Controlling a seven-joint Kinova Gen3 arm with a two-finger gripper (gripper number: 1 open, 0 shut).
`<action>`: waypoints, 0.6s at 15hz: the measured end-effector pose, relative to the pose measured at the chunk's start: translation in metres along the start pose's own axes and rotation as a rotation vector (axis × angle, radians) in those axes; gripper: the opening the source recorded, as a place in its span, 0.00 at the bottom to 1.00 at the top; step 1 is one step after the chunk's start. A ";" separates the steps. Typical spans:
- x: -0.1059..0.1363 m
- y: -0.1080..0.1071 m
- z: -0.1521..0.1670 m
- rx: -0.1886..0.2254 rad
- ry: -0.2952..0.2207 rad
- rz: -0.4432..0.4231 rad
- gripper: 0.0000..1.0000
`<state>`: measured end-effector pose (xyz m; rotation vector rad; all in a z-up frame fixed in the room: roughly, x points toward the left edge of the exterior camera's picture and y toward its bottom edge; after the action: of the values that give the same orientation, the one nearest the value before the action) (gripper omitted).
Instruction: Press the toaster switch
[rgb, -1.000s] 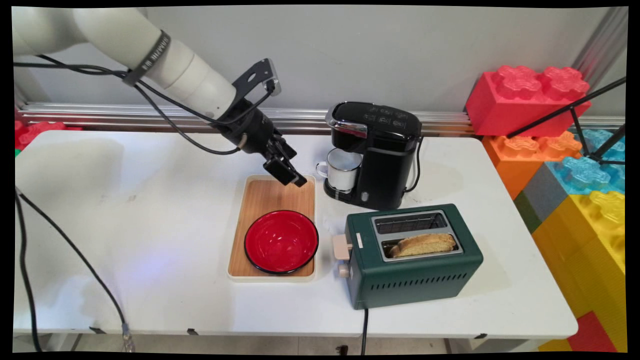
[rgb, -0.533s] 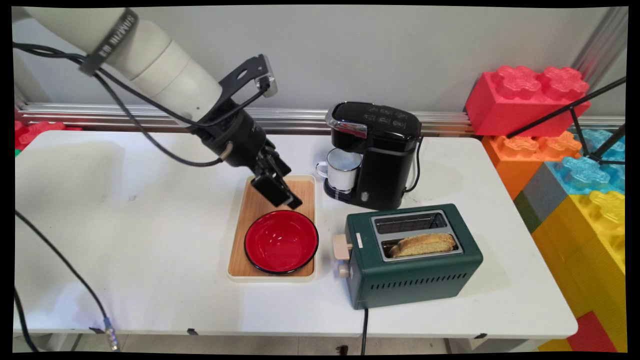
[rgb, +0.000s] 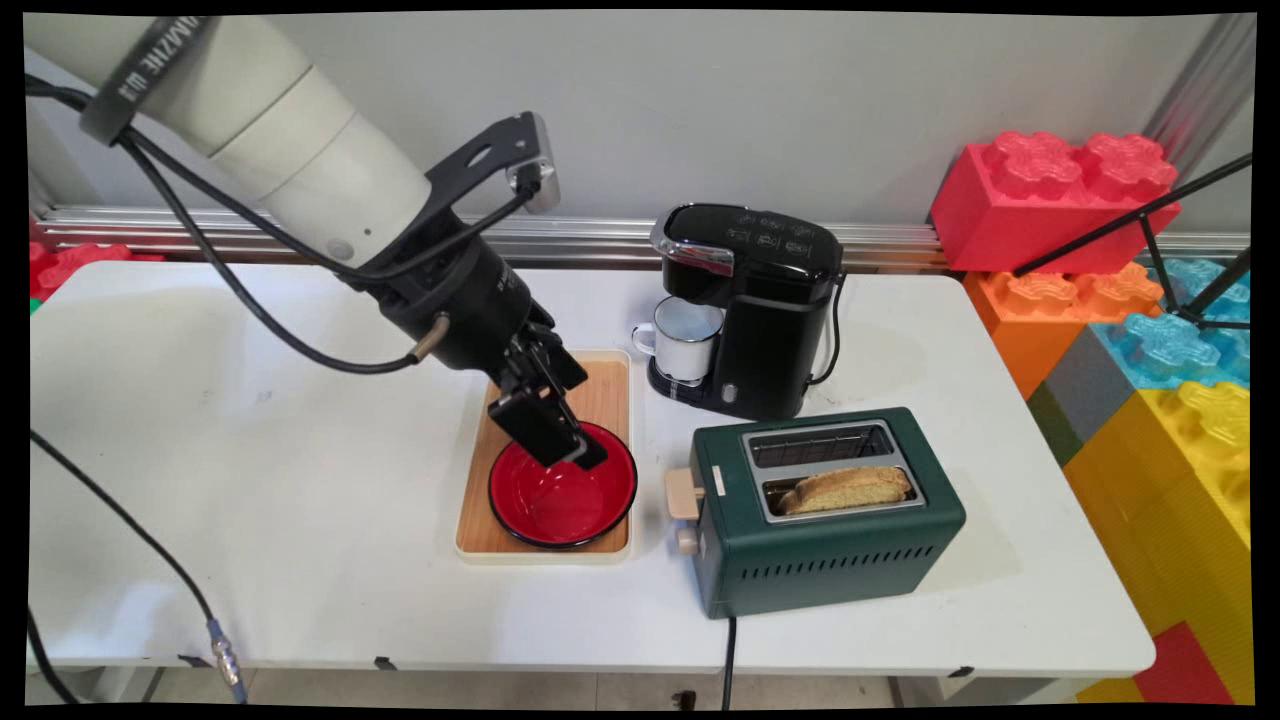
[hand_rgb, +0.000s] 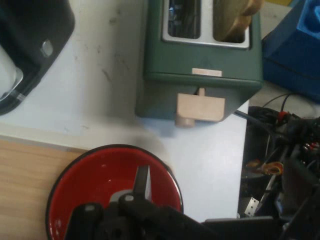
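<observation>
My black gripper (rgb: 583, 458) hangs just over the far rim of a red bowl (rgb: 560, 495), its fingers pressed together and holding nothing. The bowl rests on the near half of a wooden tray (rgb: 515, 395). In the hand view the gripper (hand_rgb: 141, 182) points down into the red bowl (hand_rgb: 100, 172), with the tray (hand_rgb: 25, 180) to its left. Beyond the bowl stands a green toaster (hand_rgb: 200, 65) with its beige lever (hand_rgb: 200, 107) facing me.
The green toaster (rgb: 830, 545) sits right of the tray, with a bread slice (rgb: 848, 488) in its near slot. A black coffee machine (rgb: 765, 300) with a white mug (rgb: 685, 340) under it stands behind. Big coloured blocks (rgb: 1150, 330) line the right edge.
The gripper has come down and toward the near side, from the tray's far edge to just over the red bowl. Nothing else has moved.
</observation>
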<state>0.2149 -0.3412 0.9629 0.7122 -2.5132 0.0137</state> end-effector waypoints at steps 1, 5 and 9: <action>0.001 0.003 0.000 0.001 -0.002 0.007 1.00; 0.004 0.011 0.002 0.013 -0.011 0.033 0.00; 0.005 0.015 0.009 0.018 -0.013 0.044 0.00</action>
<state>0.1994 -0.3326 0.9596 0.6657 -2.5445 0.0480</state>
